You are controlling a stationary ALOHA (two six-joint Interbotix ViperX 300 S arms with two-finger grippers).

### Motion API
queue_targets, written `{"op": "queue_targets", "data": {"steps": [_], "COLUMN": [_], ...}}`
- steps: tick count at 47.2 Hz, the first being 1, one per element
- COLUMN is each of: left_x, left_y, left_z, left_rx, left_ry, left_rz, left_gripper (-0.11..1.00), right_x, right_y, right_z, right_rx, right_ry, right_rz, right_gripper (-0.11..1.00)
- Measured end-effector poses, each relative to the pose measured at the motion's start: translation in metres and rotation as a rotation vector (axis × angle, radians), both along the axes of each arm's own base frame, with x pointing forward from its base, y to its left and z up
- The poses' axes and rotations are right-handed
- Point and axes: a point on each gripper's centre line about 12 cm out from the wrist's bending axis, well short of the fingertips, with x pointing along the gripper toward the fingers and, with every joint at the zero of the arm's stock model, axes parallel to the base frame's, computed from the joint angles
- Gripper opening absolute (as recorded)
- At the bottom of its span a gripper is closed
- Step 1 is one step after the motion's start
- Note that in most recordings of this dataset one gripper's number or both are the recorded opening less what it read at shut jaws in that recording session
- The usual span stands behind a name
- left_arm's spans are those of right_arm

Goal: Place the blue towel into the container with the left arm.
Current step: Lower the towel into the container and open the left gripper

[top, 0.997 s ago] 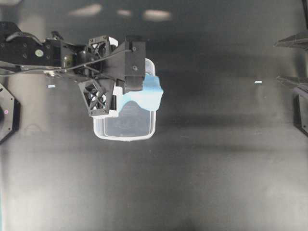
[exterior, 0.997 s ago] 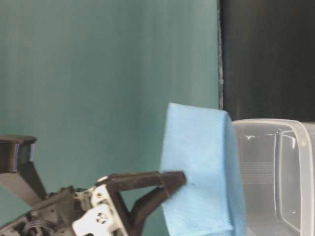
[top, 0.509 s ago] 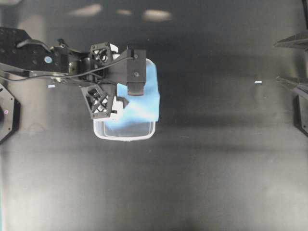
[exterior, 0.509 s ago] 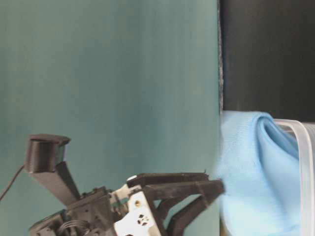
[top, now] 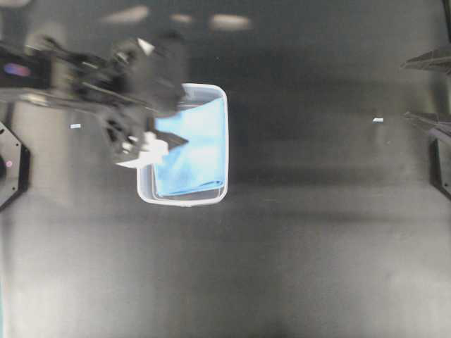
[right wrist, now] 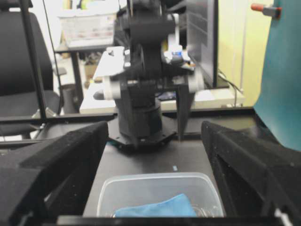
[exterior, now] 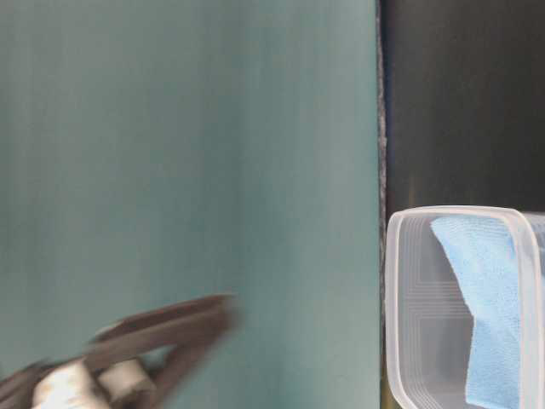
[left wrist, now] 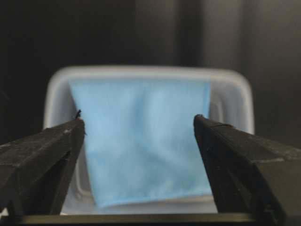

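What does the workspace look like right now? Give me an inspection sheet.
Surface: dark table, with two small white specks.
Job's things: blue towel lies inside the container, one edge leaning up a wall.
Clutter: nothing seen.
Grippers: left gripper open, blurred, empty, above the container; right gripper open, empty, far from it.
Cables: blurred black cable along the left arm.
Surroundings: teal backdrop; office chair and desk beyond the table.

- A black table (top: 303, 253) is lying under everything.
- A teal backdrop (exterior: 187, 153) is standing behind.
- Two small white specks (top: 378, 120) are sitting on the table.
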Motion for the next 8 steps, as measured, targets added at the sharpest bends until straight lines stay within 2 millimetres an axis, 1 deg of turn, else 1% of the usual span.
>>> {"op": "queue_targets", "data": {"steps": [4, 6, 8], "left_x": [-0.019, -0.027, -0.036], "left_y": [-0.004, -0.007, -0.009], "left_z": [0.024, 0.033, 0.038], "left_rx": [0.006, 0.008, 0.01], "left_ry": [-0.104, -0.152, -0.19], "left_rz": [-0.011, -0.018, -0.024], "left_gripper": [0.9, 0.9, 0.9], "right_x": [0.0, 0.0, 0.0], "right_y": [0.0, 0.0, 0.0], "right_z": [-0.001, -0.001, -0.001], "right_rx": [0.0, 0.0, -0.001], "right_ry": [0.003, 0.002, 0.003], "right_rz": [0.0, 0.0, 0.0], "right_gripper": [0.78, 0.78, 0.78]}}
